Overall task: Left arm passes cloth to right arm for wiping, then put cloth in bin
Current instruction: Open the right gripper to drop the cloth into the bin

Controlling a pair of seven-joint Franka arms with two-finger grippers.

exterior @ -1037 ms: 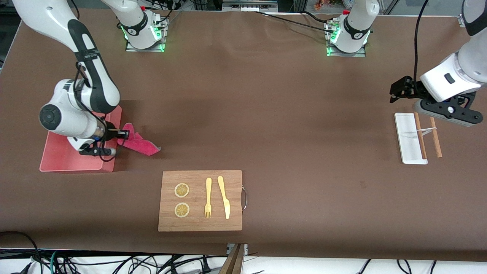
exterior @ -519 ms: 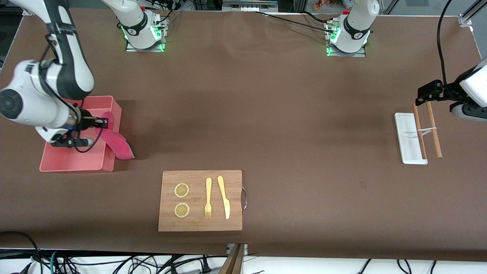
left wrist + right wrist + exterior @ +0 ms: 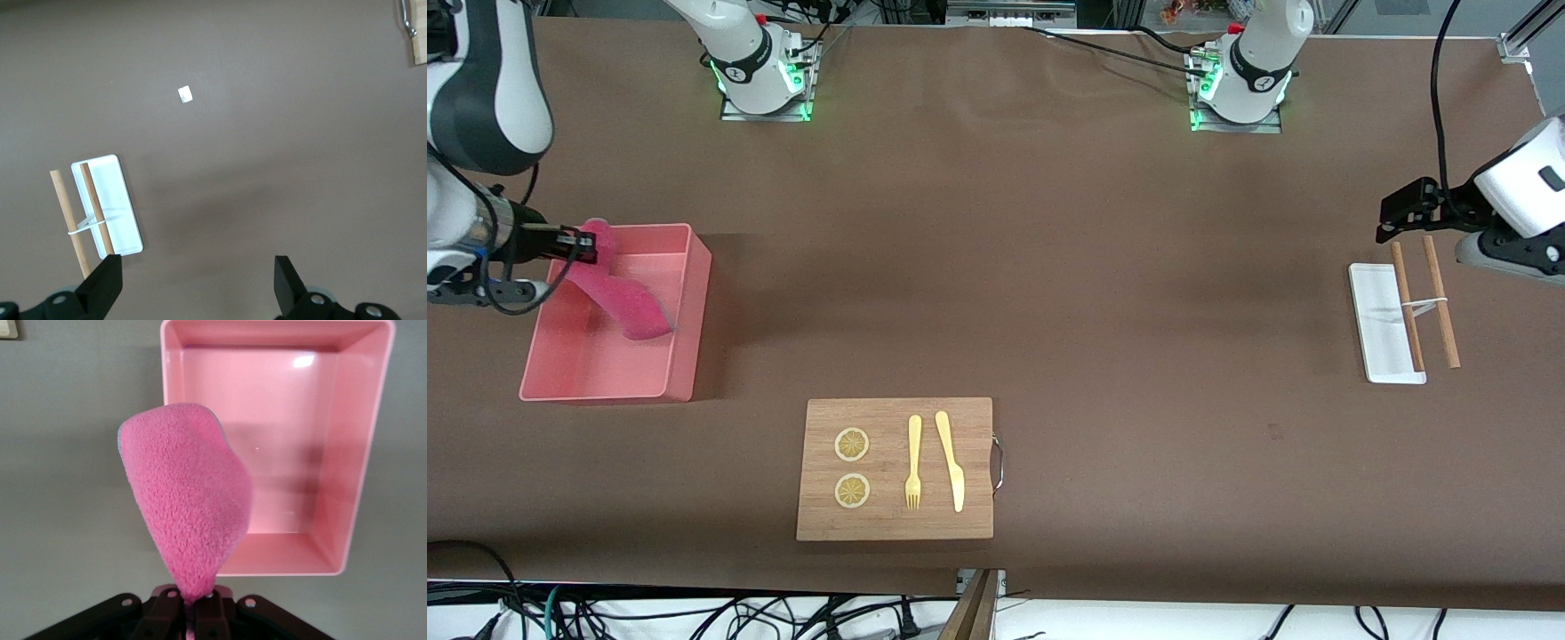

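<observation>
Right tool (image 3: 587, 246), at the right arm's end of the tabletop (image 3: 1049, 267), is up in the air over the bin (image 3: 685, 311), its fingers pressed together on one end of the cloth (image 3: 624, 298). The cloth hangs free from that pinch, an elongated fuzzy pink lobe. In the front view its long axis slants from the pinched end over the bin's outer wall down to its loose end over the bin's interior. In the right wrist view the cloth (image 3: 190, 513) narrows to a point at the fingers (image 3: 175, 608) and broadens away from them, partly overlapping the bin (image 3: 360, 453); the bin's floor shows bare.

Left tool (image 3: 1392, 213) waits in the air at the left arm's end of the tabletop, over bare tabletop just beside a white tray (image 3: 1374, 329) that carries two wooden sticks (image 3: 1440, 302). Its fingers (image 3: 107, 283) are spread wide apart, nothing between them.

A wooden cutting board (image 3: 895, 468) lies nearer the front camera than the bin.
</observation>
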